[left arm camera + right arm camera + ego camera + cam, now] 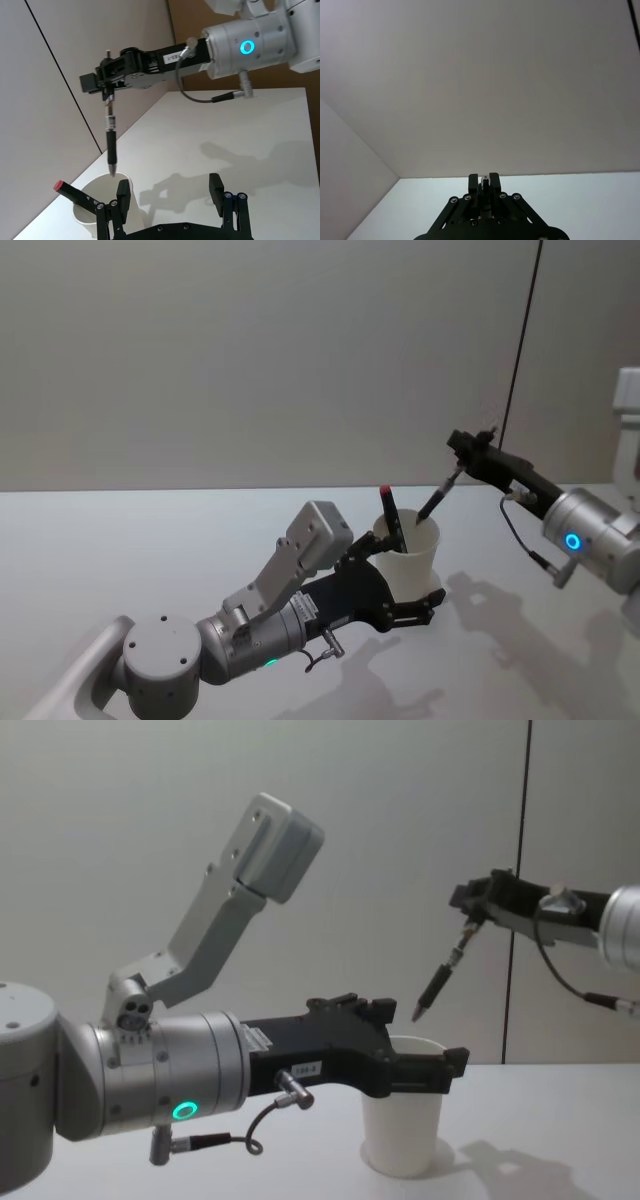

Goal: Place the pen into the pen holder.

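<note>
A black pen [438, 498] hangs tip down from my right gripper [462, 468], which is shut on its upper end. Its tip hovers just above the far rim of the pen holder [410, 565], a white paper cup standing on the table. In the left wrist view the pen [111, 145] points at the cup's rim [102, 181]. A second dark pen with a red end [390, 515] leans inside the cup. My left gripper [170, 187] is open at rim height beside the cup [400, 1130], one finger [122, 192] overlapping the rim. The right wrist view shows the right gripper [484, 181] pinching the pen's end.
The white table [150, 540] stretches open to the left and in front of the cup. A plain wall stands behind, with a thin black vertical line [525, 330] on it. The left arm's body [150, 1090] lies low across the near left.
</note>
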